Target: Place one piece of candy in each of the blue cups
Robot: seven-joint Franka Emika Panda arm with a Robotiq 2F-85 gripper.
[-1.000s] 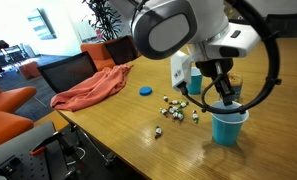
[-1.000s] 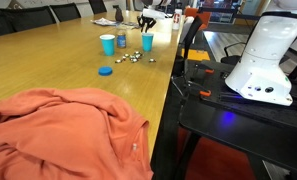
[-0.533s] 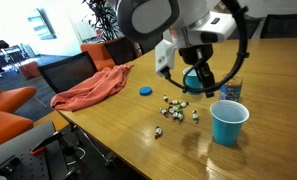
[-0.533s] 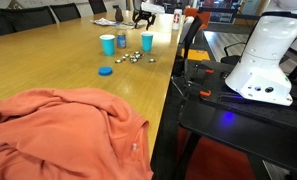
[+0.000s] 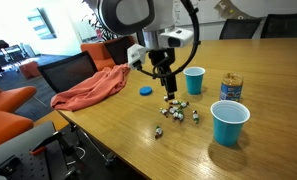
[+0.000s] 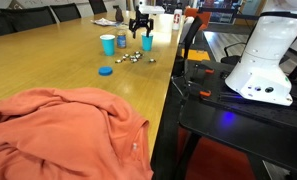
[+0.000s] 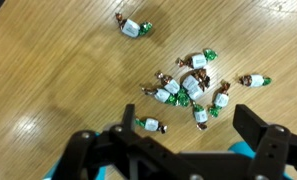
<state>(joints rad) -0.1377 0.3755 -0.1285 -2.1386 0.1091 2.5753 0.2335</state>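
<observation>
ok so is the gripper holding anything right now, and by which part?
Nothing is held. In the wrist view the gripper is open with nothing between its jaws, hovering above the wrapped candies scattered on the wooden table.

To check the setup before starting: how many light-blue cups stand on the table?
2. The far blue cup stands behind the candies, beside the brown can. The near blue cup stands closer to the camera, apart from the candies. No other shows in either exterior view.
</observation>
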